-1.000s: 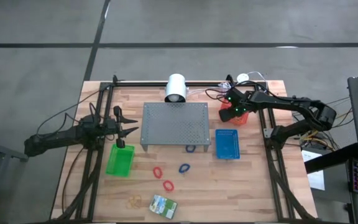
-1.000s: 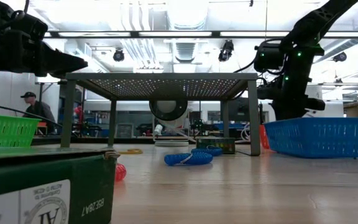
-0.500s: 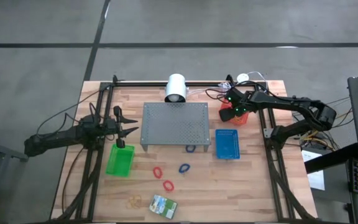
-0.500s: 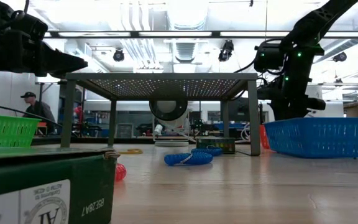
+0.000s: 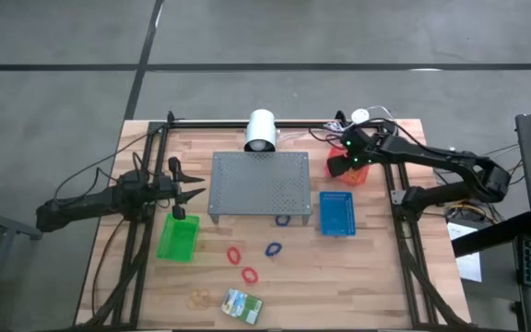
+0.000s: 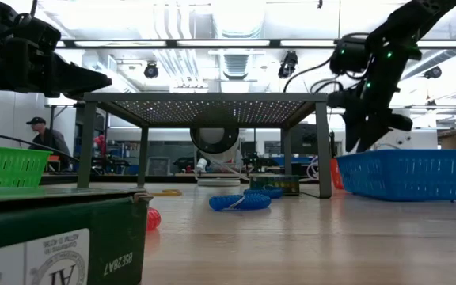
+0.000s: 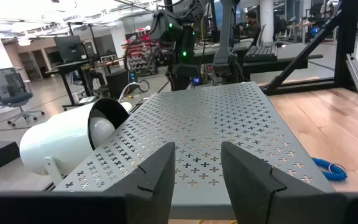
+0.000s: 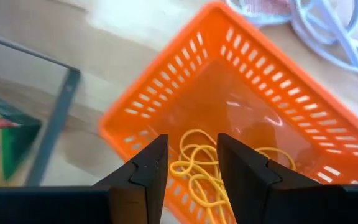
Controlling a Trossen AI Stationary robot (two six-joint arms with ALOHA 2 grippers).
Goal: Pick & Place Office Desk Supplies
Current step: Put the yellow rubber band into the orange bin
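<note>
Right wrist view shows the right claw [image 8: 188, 163] parted, empty, above the orange basket [image 8: 241, 81], where yellow rubber bands [image 8: 197, 168] lie. It has risen slightly since a second ago. The left claw [image 5: 192, 193] hangs parted beside the grey stand [image 5: 259, 184], holding nothing. The crayon box [image 8: 2, 137] is cut off.

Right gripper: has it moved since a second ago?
Yes. The right gripper has lifted slightly, now higher against the blue basket rim in the low view.

Rubber bands [image 8: 199, 167] in basket [image 8: 253, 87]
</note>
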